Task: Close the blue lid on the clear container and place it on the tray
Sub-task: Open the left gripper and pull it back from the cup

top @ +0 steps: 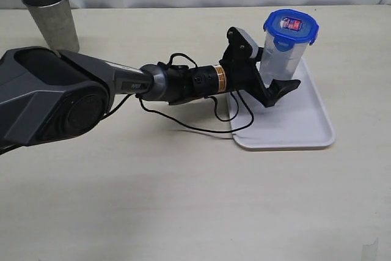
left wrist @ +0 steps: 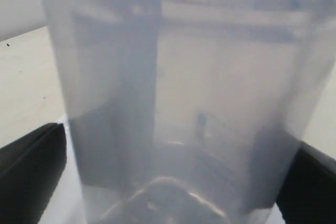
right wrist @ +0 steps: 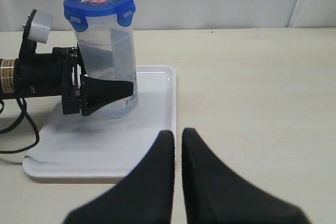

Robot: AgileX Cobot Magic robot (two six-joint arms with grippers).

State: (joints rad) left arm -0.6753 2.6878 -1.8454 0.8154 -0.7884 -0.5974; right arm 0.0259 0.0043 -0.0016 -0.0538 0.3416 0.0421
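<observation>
Dark-armed left gripper [top: 282, 79] spread around the tall clear plastic container [top: 280, 53], round blue snap-flap lid [top: 291, 25] on, standing on the flat white tray [top: 305, 132]. Left wrist: we judge it light, slick; grip mid-wall. Right wrist: right gripper [right wrist: 177, 139] closed, empty.

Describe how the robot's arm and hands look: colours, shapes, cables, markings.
The left arm has a dark grey shell, then a black wrist with a gold band and a loose black cable. A pale block sits on it. The left hand and right hand have black tapered fingers.
</observation>
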